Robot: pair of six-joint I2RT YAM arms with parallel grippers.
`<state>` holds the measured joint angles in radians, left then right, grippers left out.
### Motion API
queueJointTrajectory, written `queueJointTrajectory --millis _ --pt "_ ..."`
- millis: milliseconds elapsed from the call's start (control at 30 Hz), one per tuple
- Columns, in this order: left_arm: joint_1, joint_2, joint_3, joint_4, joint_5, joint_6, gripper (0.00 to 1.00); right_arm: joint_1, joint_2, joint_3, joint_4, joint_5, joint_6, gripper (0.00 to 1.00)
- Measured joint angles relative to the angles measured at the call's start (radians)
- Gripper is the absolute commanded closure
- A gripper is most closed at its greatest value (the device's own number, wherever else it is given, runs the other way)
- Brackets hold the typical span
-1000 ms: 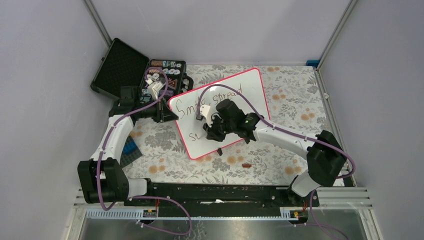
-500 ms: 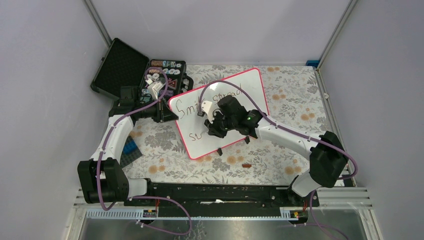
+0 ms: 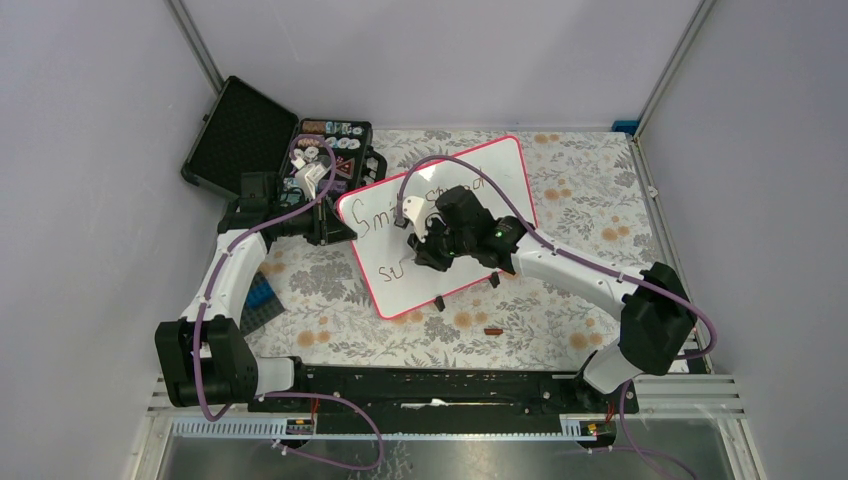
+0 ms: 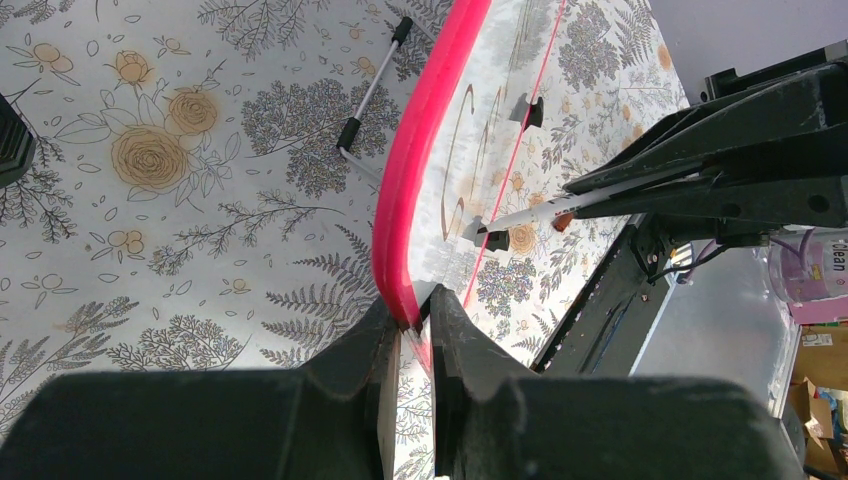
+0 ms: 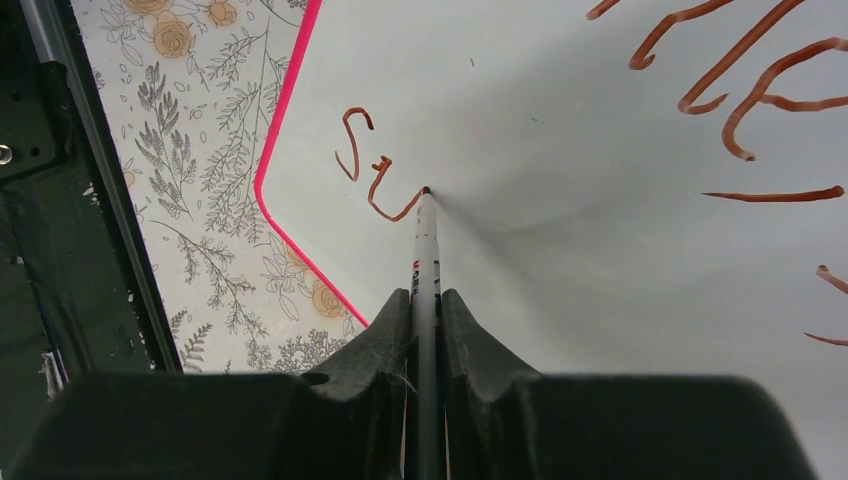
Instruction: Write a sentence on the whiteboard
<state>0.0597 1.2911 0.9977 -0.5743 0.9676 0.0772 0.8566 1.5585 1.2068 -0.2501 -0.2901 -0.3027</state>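
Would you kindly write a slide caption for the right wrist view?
Right end effector grips a marker, its tip touching the whiteboard at the end of two reddish-brown letters.

From above, the right claw (image 3: 428, 243) and its wrist cover the middle of the whiteboard (image 3: 505, 170), hiding much of the sentence (image 3: 372, 214); only each line's start and the upper line's end show. In the right wrist view the marker (image 5: 427, 235) has its lower barrel hidden between the claw fingers, its label is too small to read, and the upper line is cut off by the top and right edges. In the left wrist view the board's writing is too foreshortened to read. The black case (image 3: 240, 130) holds items too small to identify, as is a small dark object (image 3: 492, 330) on the bench (image 3: 590, 200).
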Motion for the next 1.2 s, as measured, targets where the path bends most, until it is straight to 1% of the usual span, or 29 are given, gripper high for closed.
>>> queueJointTrajectory --millis 467,800,1067,1200 --pt "0.000 0.000 0.000 0.000 -0.002 0.000 1.00 0.000 0.000 -0.062 -0.001 -0.038 0.001 1.00" --pt "-0.001 0.000 0.000 0.000 -0.001 0.000 1.00 0.000 -0.004 -0.066 -0.012 -0.054 0.000 1.00" --pt "-0.001 0.000 0.000 0.000 -0.001 0.000 1.00 -0.002 -0.056 -0.066 -0.055 -0.084 -0.008 1.00" --pt "-0.001 0.000 0.000 0.000 -0.001 0.000 1.00 -0.034 -0.071 -0.065 -0.057 -0.128 -0.005 1.00"
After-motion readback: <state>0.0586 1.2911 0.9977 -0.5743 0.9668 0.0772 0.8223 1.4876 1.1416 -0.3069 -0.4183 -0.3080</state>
